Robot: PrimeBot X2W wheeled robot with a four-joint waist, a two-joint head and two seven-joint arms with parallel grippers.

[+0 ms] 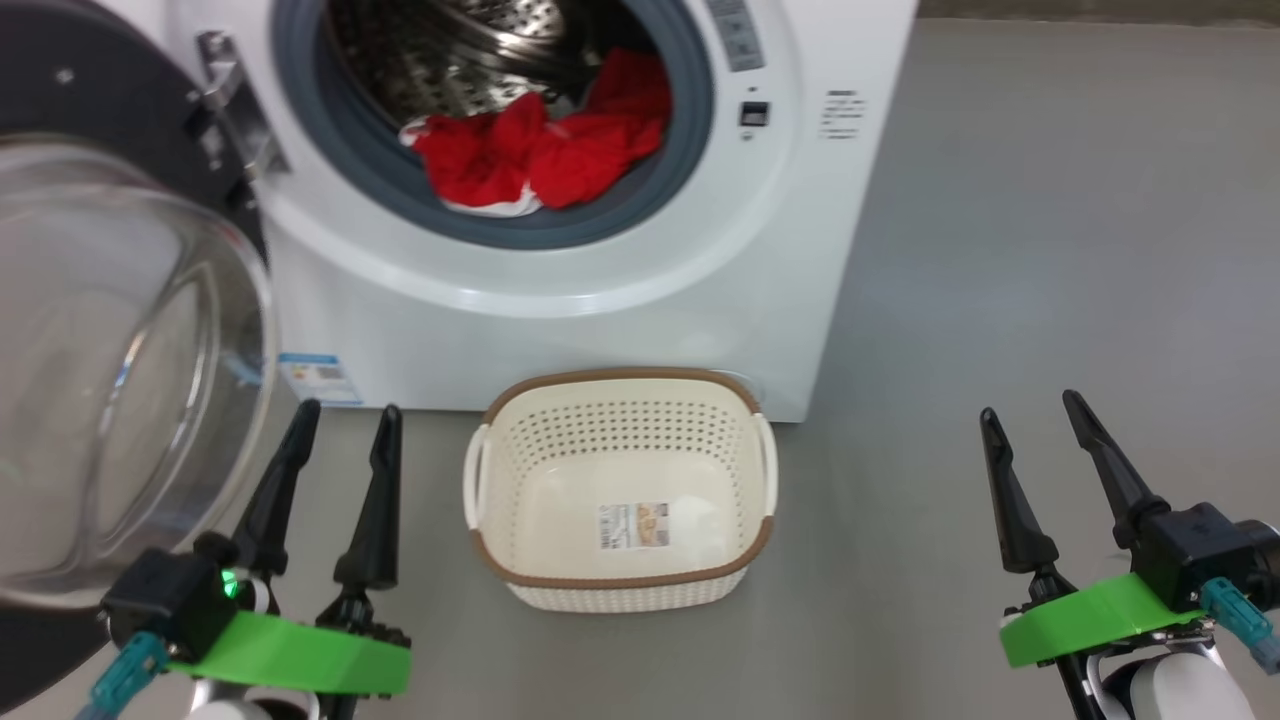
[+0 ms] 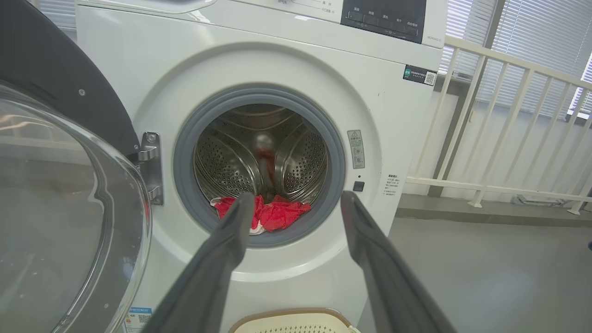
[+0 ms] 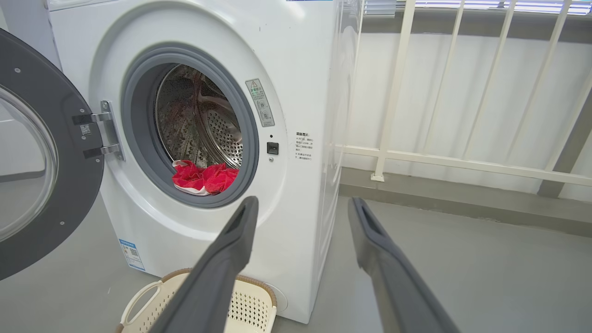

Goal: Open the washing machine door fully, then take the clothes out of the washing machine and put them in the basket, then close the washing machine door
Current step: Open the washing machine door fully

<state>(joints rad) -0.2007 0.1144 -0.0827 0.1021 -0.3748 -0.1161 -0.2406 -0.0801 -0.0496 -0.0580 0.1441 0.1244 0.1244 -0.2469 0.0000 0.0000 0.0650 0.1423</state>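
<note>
Lying beyond left gripper [image 1: 350, 408] — clothes [image 1: 540, 150]

Washing machine [image 1: 600, 300]: glossy white shell; gasket [image 1: 560, 232], matt grey rubber; drum [image 1: 430, 60], shiny perforated steel.
Washing machine door [image 1: 110, 380]: smooth clear glass bowl, dark rim.
Clothes [image 1: 540, 150]: soft red cloth.
Basket [image 1: 620, 480]: cream perforated plastic, brown woven-look rim.

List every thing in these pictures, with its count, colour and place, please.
washing machine: one, white, behind the basket
washing machine door: one, black rim, clear glass, open at left
clothes: one heap, red with white, in the drum's mouth
basket: one, cream, brown rim, floor before the machine
railing: one, white, right of the machine
left gripper: one, dark, open, lower left
right gripper: one, dark, open, lower right
</note>
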